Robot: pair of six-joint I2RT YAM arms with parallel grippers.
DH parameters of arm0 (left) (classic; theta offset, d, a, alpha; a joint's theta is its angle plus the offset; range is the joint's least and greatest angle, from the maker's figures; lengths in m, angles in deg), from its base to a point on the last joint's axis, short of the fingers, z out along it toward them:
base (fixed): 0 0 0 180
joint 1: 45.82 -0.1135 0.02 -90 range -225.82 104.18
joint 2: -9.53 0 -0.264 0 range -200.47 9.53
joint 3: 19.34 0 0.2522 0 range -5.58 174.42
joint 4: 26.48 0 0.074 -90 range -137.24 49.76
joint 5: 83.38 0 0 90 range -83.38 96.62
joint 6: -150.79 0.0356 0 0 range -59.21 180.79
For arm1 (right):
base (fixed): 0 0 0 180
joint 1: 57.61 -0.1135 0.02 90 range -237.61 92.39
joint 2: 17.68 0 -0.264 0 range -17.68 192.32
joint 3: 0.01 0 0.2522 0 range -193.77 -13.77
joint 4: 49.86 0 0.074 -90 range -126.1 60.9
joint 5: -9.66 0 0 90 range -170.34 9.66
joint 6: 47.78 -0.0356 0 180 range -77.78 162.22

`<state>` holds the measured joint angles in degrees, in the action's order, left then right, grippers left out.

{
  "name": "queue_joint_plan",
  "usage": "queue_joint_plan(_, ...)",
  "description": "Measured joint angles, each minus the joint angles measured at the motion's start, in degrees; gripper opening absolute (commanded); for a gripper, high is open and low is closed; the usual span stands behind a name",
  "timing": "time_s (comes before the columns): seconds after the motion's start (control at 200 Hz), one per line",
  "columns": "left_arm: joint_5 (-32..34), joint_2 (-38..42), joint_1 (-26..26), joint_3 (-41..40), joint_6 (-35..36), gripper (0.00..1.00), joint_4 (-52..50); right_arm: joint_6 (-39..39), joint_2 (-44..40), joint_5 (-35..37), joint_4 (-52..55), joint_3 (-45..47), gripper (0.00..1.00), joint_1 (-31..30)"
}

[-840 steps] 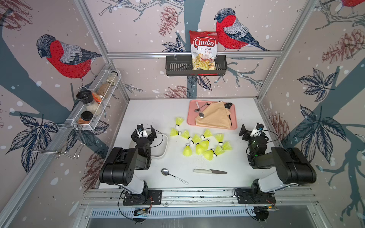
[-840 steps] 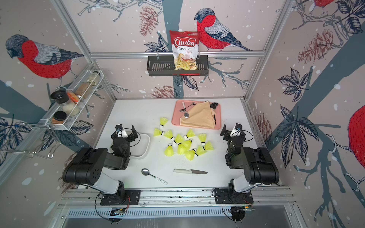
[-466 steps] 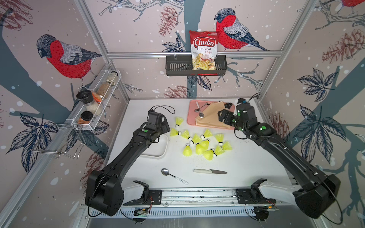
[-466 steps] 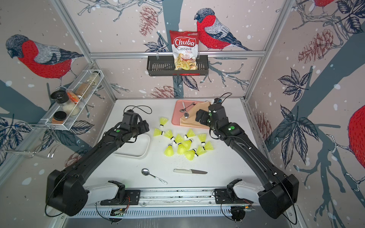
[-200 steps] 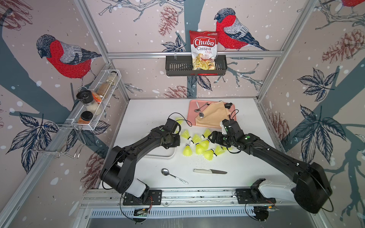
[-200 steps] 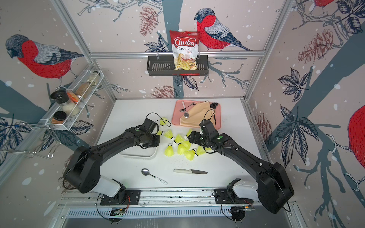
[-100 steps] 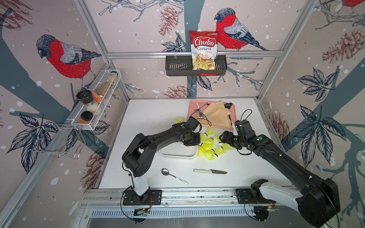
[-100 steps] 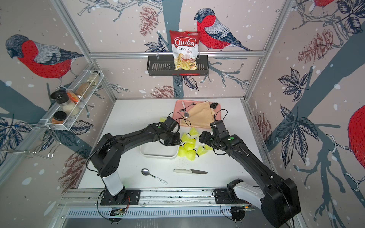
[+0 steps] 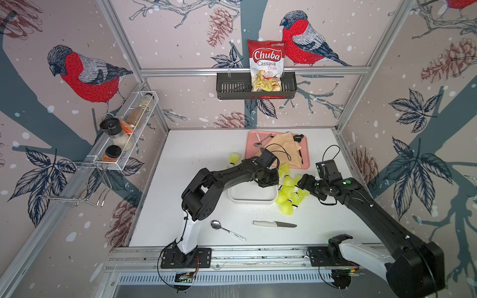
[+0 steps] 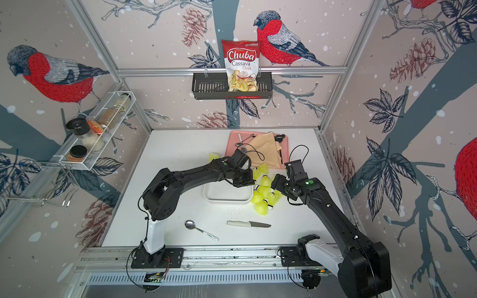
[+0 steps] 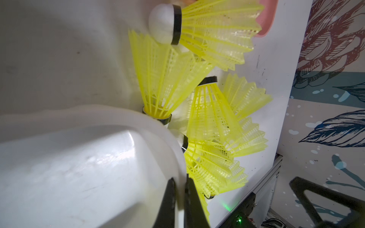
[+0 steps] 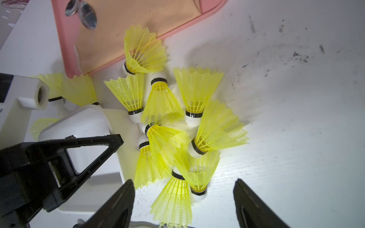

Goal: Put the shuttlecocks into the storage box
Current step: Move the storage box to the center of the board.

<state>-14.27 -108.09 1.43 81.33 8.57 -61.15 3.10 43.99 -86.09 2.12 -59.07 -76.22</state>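
The white storage box [image 9: 251, 200] sits mid-table, its right edge pressed against a pile of several neon yellow shuttlecocks [image 9: 287, 192], seen in both top views [image 10: 263, 193]. My left gripper [image 11: 180, 178] is shut on the storage box's rim [image 11: 79, 167] at the corner beside the pile [image 11: 209, 118]. My right gripper [image 12: 183, 182] stands open just right of the pile [image 12: 164, 102], its fingers straddling the nearest shuttlecocks without squeezing them. A few shuttlecocks lie apart, behind the left arm. The box's inside looks empty where it shows.
A pink tray [image 9: 305, 157] with a tan cloth and spoons lies right behind the pile. A knife [image 9: 273, 224] and a spoon [image 9: 227, 229] lie nearer the front. A black basket [image 9: 232, 89] with a chip bag hangs on the back wall; a wire jar rack [image 9: 124, 144] lines the left wall.
The left gripper has dragged the storage box rightward against the shuttlecock pile, bunching it. The right gripper has drawn back to the pile's right side, still open.
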Motion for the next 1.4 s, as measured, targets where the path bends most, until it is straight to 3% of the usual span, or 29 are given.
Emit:
queue_joint_plan(0.275,-1.7,-5.8,1.9,7.6,-3.0,0.0,0.6,0.2,0.0,2.0,2.2,-0.5,0.8,2.1)
queue_joint_plan(0.54,-1.4,-6.4,2.2,8.7,-3.9,0.0,0.6,0.2,0.1,2.8,3.1,-0.6,0.8,2.8)
queue_joint_plan(1.401,-0.4,4.1,2.1,-7.7,-6.9,0.0,6.4,-0.2,3.2,4.3,3.9,-2.1,0.8,-1.5)
